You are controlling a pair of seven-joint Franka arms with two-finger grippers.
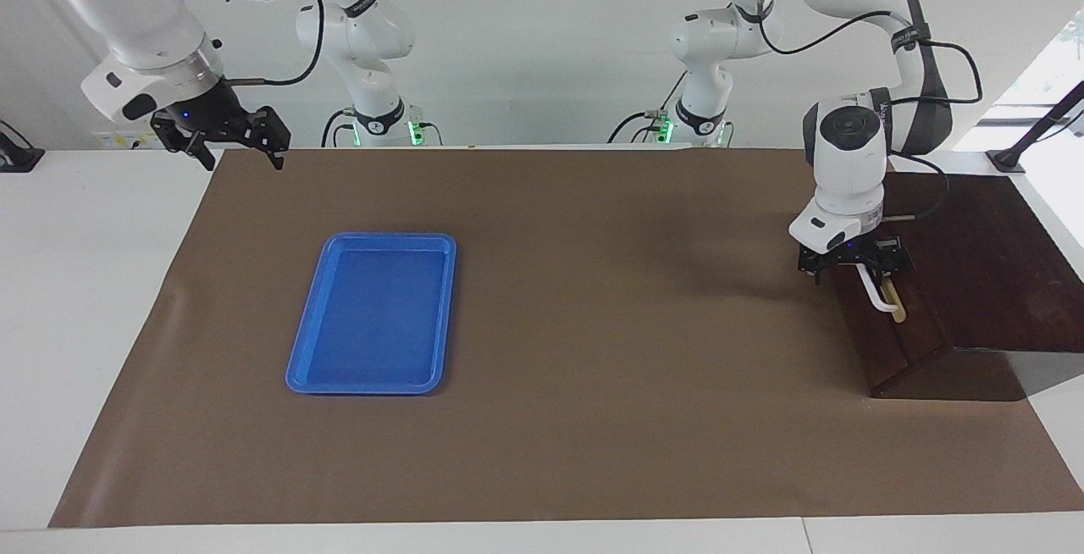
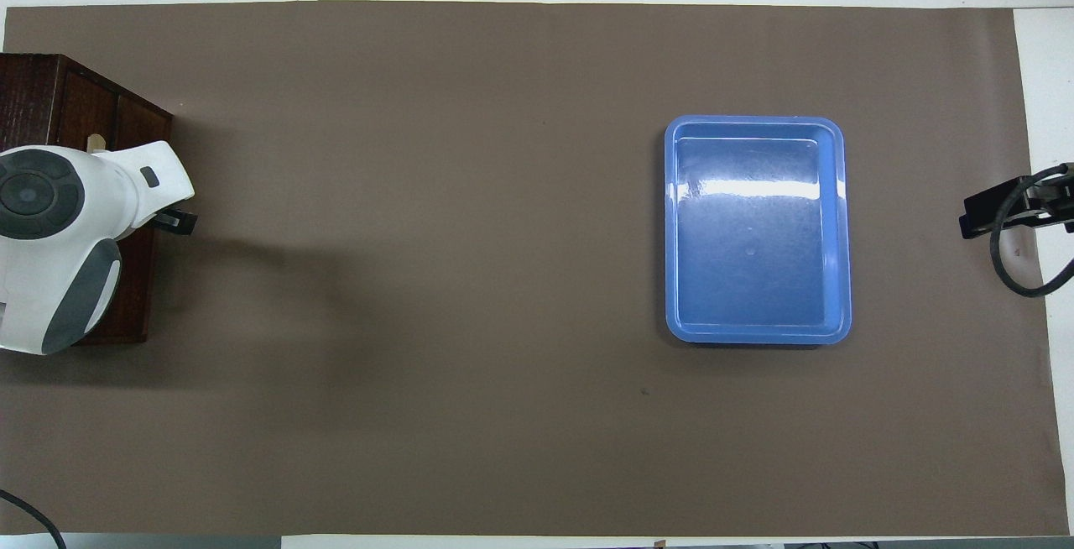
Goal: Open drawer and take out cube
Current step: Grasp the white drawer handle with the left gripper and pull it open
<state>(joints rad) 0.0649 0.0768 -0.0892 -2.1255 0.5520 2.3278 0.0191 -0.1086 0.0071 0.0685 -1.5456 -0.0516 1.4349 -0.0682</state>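
Observation:
The dark brown drawer point(image 1: 898, 334) with its slanted front is closed, at the left arm's end of the table. Its white bar handle point(image 1: 881, 300) runs along a tan strip. My left gripper point(image 1: 857, 273) is low over the handle's end nearer the robots, open, with its fingers on either side of the bar. In the overhead view the left wrist covers most of the drawer point(image 2: 134, 125). My right gripper point(image 1: 243, 156) waits open and empty in the air over the edge of the brown mat at the right arm's end. The cube is hidden.
A blue plastic tray point(image 1: 309, 342), with nothing in it, lies on the brown mat point(image 1: 593, 325) toward the right arm's end; it also shows in the overhead view point(image 2: 843, 230). The cabinet's dark flat top point(image 1: 991, 257) extends past the drawer front.

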